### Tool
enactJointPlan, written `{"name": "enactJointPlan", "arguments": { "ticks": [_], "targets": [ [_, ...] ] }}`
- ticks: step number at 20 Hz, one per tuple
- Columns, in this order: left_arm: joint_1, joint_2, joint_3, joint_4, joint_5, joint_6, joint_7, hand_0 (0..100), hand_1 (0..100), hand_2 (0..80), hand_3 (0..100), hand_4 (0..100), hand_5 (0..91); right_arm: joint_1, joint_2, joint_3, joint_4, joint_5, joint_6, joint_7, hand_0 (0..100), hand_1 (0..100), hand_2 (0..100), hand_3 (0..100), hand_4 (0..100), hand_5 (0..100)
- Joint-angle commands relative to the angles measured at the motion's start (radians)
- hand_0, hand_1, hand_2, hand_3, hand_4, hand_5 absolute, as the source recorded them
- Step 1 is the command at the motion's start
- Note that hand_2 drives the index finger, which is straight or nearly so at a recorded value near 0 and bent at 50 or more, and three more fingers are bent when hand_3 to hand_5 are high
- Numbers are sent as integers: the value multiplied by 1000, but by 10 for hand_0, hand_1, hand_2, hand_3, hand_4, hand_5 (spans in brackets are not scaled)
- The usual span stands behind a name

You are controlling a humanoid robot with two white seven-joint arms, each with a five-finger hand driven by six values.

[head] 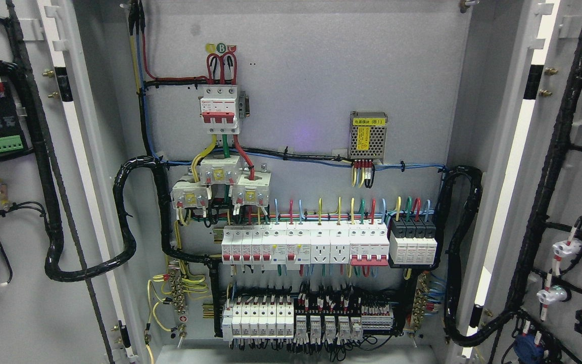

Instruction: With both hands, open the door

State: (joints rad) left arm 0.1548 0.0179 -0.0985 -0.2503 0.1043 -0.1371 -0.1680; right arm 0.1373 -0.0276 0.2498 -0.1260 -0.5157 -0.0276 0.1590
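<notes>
On my far left the left door (28,283) stands swung wide, its inner face showing wiring and a green terminal block (5,144). Moving in, I see the cabinet backplate (311,76) with the red-handled main breaker (219,112), then the perforated power supply (368,134), and the rows of breakers (305,245) below. Far right, the right door (574,202) is open too. Neither hand is in my feed, so I can't tell their state.

Both doors run off the frame, left door (28,202) and right door (574,202) alike; the power supply label (368,122) is too small to read.
</notes>
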Motion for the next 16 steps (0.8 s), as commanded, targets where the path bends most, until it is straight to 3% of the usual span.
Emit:
{"name": "enactJointPlan", "arguments": {
  "ticks": [1, 6, 16],
  "targets": [
    [-15, -52, 2, 347, -2, -90, -1, 120, 389, 0, 0, 0, 0, -21, 14, -35, 60, 51, 25, -4, 120, 389, 0, 0, 0, 0],
    [-12, -52, 2, 352, -2, -91, -1, 120, 389, 0, 0, 0, 0, -16, 41, -34, 60, 147, 18, -1, 120, 389, 0, 0, 0, 0],
    [-14, -52, 3, 324, 3, -82, -5, 120, 389, 0, 0, 0, 0, -10, 60, -24, 60, 152, 15, 1, 120, 389, 0, 0, 0, 0]
  ]
}}
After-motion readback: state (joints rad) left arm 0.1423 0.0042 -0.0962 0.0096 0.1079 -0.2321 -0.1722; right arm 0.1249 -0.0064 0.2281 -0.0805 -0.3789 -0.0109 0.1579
